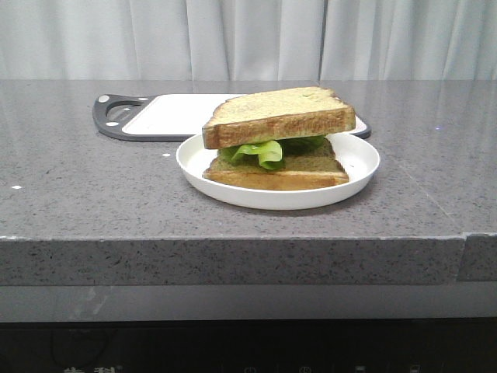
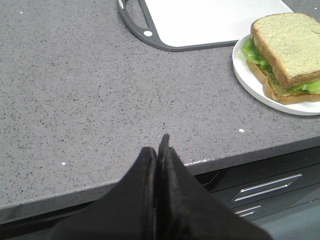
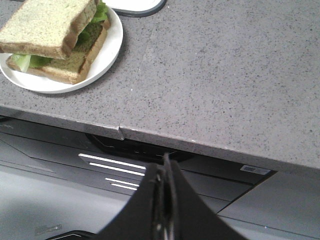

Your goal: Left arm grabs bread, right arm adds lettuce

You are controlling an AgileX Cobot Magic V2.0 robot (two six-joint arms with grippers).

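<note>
A white plate (image 1: 359,150) holds a bottom bread slice (image 1: 311,171), the green lettuce (image 1: 264,151) on it, and the bread (image 1: 279,113) on top, tilted. The stack also shows in the left wrist view, bread (image 2: 290,42) over lettuce (image 2: 254,52), and in the right wrist view, bread (image 3: 45,22) over lettuce (image 3: 22,61). My left gripper (image 2: 158,146) is shut and empty at the counter's front edge, well left of the plate. My right gripper (image 3: 164,165) is shut and empty above the counter's front edge, right of the plate. Neither arm shows in the front view.
A white cutting board with a dark grey handle frame (image 1: 167,115) lies behind the plate; it also shows in the left wrist view (image 2: 200,20). The grey speckled counter (image 1: 93,186) ends in a front edge, with dark drawers (image 3: 120,165) below.
</note>
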